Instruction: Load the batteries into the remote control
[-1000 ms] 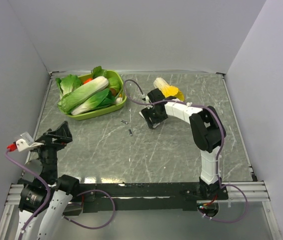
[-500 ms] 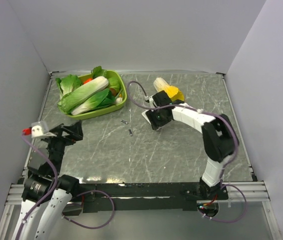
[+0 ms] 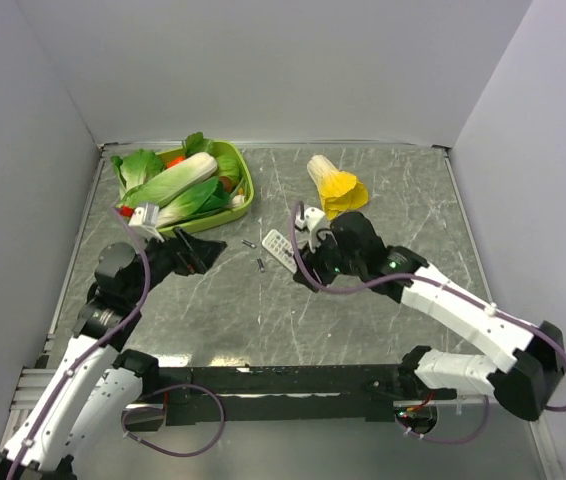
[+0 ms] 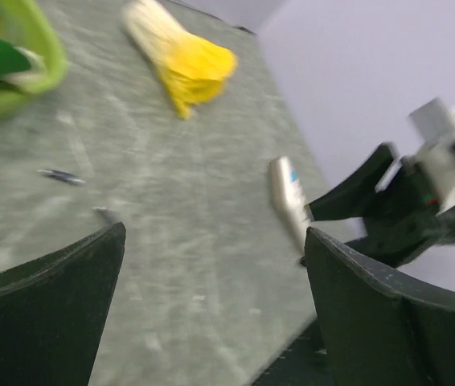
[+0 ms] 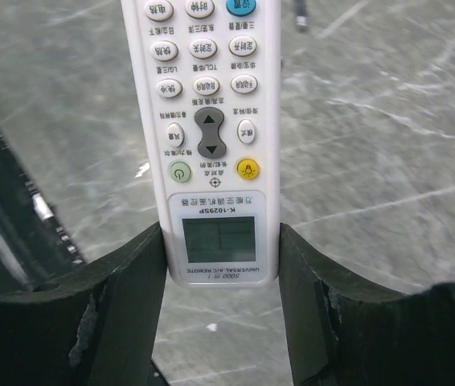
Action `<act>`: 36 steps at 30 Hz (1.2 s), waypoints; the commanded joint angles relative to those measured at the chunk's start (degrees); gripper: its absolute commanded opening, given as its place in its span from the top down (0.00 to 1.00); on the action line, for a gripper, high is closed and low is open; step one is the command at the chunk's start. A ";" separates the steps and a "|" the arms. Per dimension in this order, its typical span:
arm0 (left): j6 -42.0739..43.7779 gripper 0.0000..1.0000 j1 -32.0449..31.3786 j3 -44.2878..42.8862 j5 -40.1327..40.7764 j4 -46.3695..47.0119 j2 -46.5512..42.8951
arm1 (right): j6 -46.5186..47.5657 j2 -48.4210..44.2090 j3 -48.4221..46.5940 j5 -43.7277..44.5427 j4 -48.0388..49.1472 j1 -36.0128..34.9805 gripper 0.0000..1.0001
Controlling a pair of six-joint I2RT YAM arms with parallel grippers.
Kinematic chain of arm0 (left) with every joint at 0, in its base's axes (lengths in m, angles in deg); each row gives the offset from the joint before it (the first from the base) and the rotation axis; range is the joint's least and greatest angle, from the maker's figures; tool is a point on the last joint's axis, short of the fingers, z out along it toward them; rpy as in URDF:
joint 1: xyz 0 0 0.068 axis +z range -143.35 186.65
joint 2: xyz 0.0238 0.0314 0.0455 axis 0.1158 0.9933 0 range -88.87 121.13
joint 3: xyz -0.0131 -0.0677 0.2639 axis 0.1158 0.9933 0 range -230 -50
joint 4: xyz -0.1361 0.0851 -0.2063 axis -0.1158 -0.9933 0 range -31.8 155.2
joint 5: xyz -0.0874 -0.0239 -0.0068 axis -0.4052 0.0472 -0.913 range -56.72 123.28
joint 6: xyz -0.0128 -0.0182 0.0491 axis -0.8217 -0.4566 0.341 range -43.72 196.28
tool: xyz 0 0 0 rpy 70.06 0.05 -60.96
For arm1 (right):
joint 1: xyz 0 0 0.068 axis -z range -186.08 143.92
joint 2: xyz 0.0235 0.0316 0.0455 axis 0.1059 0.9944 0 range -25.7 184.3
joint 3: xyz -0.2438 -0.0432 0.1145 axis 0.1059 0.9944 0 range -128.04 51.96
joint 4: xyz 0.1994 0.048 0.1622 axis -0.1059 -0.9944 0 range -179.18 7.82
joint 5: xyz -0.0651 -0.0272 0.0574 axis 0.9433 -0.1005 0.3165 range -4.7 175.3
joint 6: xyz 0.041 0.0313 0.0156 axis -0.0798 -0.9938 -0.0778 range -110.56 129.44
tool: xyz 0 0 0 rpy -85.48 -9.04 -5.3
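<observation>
The remote control is white, with its button face up, and it is held between the fingers of my right gripper at its display end. The right wrist view shows it clamped on both long sides by the gripper, above the table. Two thin dark batteries lie on the table just left of the remote. My left gripper is open and empty, left of the batteries. In the left wrist view I see the remote, both batteries and the gripper.
A green basket full of toy greens stands at the back left. A yellow-and-white toy cabbage lies at the back, behind the remote. Grey walls close in the table on three sides.
My right arm has drawn back toward the near side with the remote in its gripper. My left arm has swung in from the left edge toward the batteries.
</observation>
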State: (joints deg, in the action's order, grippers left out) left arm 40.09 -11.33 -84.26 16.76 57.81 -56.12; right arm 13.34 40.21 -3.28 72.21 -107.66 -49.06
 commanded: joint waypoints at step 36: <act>-24.99 0.25 -23.15 -2.22 7.37 16.01 22.79 | -3.81 -7.81 9.01 8.51 14.40 -9.58 0.84</act>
State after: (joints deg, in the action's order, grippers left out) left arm 16.11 -33.53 -85.90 21.18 72.76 -33.56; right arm 10.30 34.53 5.29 78.77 -97.74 -58.09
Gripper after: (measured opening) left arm 0.757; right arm 0.597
